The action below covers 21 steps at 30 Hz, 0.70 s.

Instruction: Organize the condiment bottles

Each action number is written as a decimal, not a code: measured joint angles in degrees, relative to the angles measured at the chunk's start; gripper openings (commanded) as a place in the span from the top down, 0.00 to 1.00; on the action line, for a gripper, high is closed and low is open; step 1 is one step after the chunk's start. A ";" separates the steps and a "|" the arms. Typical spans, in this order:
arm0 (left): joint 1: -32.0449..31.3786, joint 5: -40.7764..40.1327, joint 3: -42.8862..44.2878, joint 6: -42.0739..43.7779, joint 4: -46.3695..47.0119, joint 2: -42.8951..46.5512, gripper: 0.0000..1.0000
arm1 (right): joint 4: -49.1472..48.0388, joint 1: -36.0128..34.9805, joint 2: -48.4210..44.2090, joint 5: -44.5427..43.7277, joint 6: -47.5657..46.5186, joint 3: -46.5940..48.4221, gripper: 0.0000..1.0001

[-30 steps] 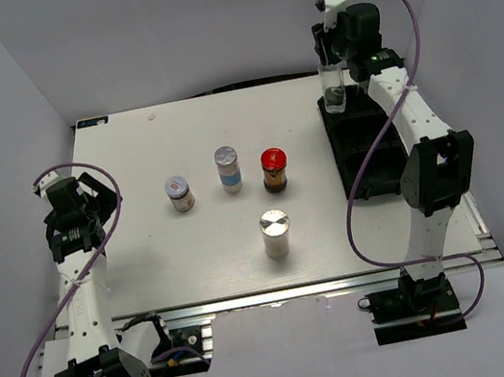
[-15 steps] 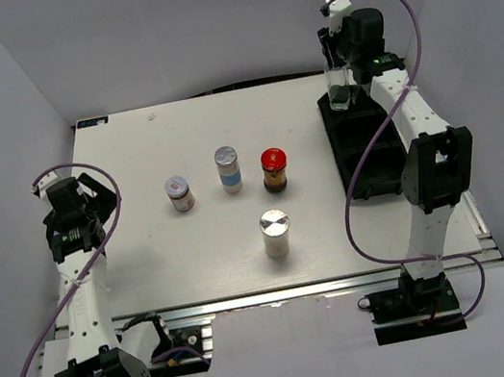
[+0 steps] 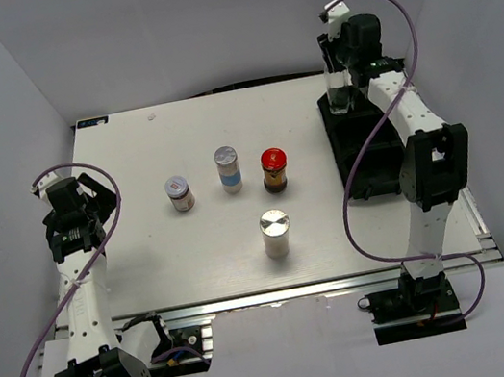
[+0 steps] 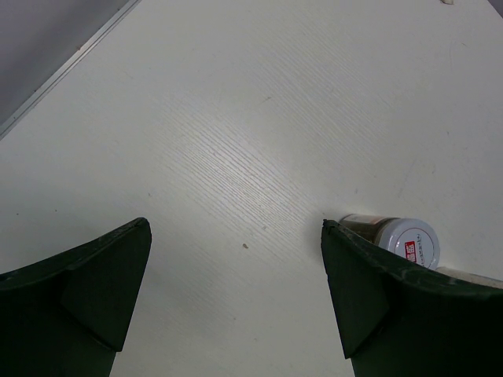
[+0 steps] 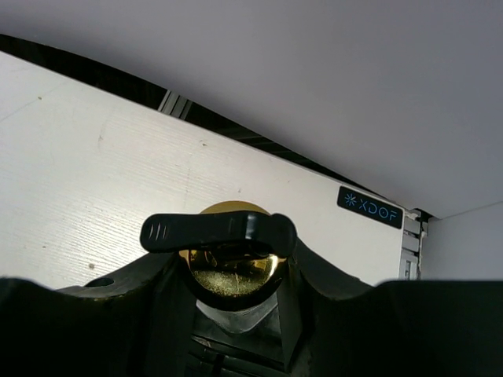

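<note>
I read this as the placing step for one bottle. My right gripper point(image 3: 339, 71) is clamped on the neck of a clear glass bottle point(image 5: 230, 273), whose gold pourer top fills the right wrist view just under the fingers. In the top view the bottle hangs upright at the far end of the black compartment tray point(image 3: 366, 168), at the right side of the table point(image 3: 128, 152). I cannot tell from here whether its base is seated in the farthest compartment or hovers just above it. My left gripper point(image 4: 234, 236) is spread wide with nothing between the jaws, parked high over the left side of the table. The small red-and-white-lidded jar point(image 4: 409, 243) lies just past its right finger. Four containers stand loose mid-table, well apart from the tray: that jar, the blue-labelled shaker point(image 3: 228, 168), the red-lidded dark jar point(image 3: 274, 170) and the silver-capped white shaker point(image 3: 276, 233) nearest the arms. So I judge the job under half done. Next I would lower the bottle straight down until it bottoms out, keep it vertical so it does not catch a divider, then release and lift clear before going for the red-lidded jar.
</note>
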<state>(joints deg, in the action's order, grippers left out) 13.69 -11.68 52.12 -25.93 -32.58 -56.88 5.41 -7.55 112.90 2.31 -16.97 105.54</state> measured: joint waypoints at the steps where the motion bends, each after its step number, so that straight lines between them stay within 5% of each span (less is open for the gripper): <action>1: 0.00 -0.04 0.00 0.00 0.00 0.00 0.02 | 0.04 0.02 0.26 -0.02 -0.02 -0.09 1.00; 6: 0.00 -0.17 0.00 -0.02 -0.02 0.00 0.02 | 0.13 0.04 1.62 0.00 -0.02 -0.44 1.00; 12: 0.00 -0.33 0.00 -0.02 -0.15 0.00 0.02 | -0.11 0.04 1.88 -0.61 0.31 -1.62 0.54; 15: 0.00 -0.37 0.00 -0.02 -0.20 0.00 0.02 | -1.62 0.09 1.88 -1.11 0.39 -1.97 0.42; 21: 0.00 -0.39 0.00 -0.02 -0.22 0.00 0.02 | -5.25 0.31 1.77 -3.61 0.37 -1.97 0.33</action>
<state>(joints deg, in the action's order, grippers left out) 13.69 -12.08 52.12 -25.96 -32.80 -56.88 0.16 -7.25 114.67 -1.30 -16.60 103.57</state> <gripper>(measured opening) 0.980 0.651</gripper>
